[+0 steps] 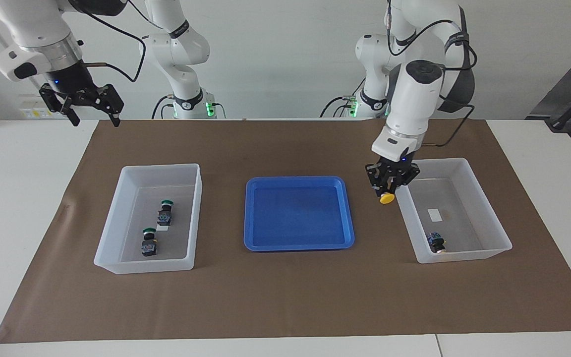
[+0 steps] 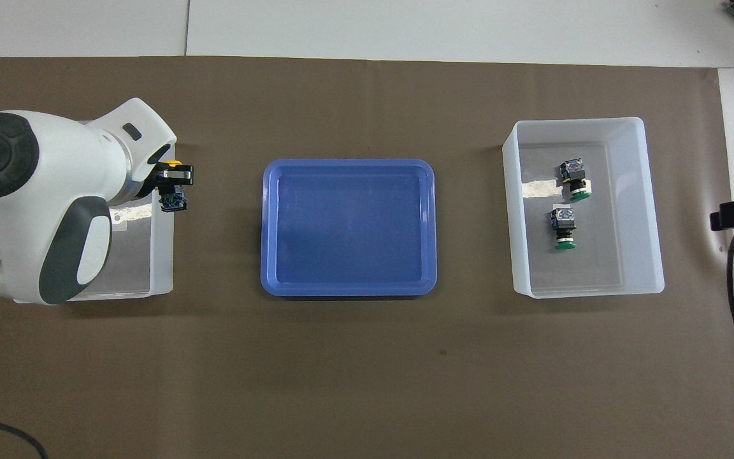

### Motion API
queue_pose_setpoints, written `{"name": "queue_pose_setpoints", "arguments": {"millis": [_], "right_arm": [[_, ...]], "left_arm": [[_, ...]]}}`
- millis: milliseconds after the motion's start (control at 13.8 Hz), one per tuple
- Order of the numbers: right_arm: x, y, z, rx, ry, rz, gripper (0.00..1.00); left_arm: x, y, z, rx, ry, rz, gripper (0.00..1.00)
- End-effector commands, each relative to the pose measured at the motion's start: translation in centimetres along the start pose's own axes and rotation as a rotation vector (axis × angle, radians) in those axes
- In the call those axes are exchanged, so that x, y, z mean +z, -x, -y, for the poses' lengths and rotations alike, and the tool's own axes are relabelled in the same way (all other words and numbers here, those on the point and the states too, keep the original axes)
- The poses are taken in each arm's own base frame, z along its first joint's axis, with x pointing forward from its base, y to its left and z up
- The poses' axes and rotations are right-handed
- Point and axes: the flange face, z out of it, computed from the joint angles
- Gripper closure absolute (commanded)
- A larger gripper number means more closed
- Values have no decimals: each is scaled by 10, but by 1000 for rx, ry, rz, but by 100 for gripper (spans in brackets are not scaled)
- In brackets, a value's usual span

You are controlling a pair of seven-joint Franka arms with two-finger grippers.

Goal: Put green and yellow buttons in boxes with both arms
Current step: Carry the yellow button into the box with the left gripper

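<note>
**Last yellow button hangs at the box wall**

Facing view: the left gripper [image 1: 391,186] is clamped on a yellow button [image 1: 387,198], held level, cap toward the camera, body toward the robots. It hangs in the air over the wall of the box [image 1: 484,250] at the left arm's end, on the side toward the blue tray [image 1: 265,244], not yet clearly over the box floor. The drop point lies sideways from the claw, away from the tray; I judge a short move that way comes before release. That box already holds one button [image 1: 435,242], lying near its wall farthest from the robots. The other box [image 1: 142,265] holds two green buttons [image 1: 165,212]. The right gripper [image 1: 87,101] waits, jaws wide, raised over the right arm's end of the table, holding nothing.

Overhead view: the left gripper [image 2: 172,182] shows past the arm's white wrist, right at the box [image 2: 162,255] wall. The held button [image 2: 174,199] shows a dark blocky body with a sliver of yellow beside it. The arm covers most of the box. The tray [image 2: 265,223] lies between the boxes. The green pair [image 2: 574,178] lies with caps toward the robots.
</note>
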Motion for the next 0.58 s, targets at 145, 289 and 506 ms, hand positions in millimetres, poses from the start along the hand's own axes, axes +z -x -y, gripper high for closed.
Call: {"name": "queue_pose_setpoints", "arguments": {"millis": [145,289,506], "right_arm": [[-1,2,0,4,11,6,0],[-1,2,0,4,11,6,0],[1,2,-1,6,10,9,0]], "left_arm": [[29,5,101,33,-6,-37,100],[39,8,129,93,-18,-35,100],[76,8,163,142,19,-37,100]]}}
